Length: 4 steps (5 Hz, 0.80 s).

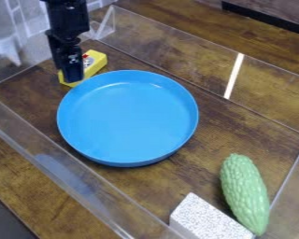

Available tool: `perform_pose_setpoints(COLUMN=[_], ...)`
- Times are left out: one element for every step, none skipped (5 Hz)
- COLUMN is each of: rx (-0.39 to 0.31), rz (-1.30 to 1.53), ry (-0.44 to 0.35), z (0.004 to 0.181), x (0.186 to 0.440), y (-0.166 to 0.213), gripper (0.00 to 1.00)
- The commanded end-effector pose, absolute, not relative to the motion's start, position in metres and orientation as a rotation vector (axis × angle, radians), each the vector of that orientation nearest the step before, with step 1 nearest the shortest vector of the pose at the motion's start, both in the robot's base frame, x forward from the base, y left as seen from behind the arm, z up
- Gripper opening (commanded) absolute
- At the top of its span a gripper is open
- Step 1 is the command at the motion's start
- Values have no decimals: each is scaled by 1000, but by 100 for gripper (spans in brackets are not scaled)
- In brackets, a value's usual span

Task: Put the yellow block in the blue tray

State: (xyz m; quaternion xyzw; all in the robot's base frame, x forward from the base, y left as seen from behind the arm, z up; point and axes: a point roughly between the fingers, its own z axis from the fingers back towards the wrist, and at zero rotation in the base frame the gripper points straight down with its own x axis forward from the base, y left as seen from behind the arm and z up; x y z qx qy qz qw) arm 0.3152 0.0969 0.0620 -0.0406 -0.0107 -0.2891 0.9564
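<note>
Gripper (70, 67) hangs wide open over the yellow block (90, 65), just beside the blue tray (127, 117) on the wooden bench (258, 93).

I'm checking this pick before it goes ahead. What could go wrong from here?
1. The tool is open over the yellow block, which lies right against the rim of the blue tray. A finger coming down on that side might catch the rim.
2. The tool covers only the block's left part, so an off-centre grip might twist or drop the block.
3. A clear wall stands near the arm; a wide swing may hit it.
</note>
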Motion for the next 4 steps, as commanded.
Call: perform_pose_setpoints(rx=[-19, -4, 6, 6], rz=[-595, -584, -606, -717], ry=[-111, -128, -138, -150], z=[101, 109, 102, 98], x=[323, 327, 334, 339], y=[100, 106, 110, 116], gripper=[100, 100, 100, 100])
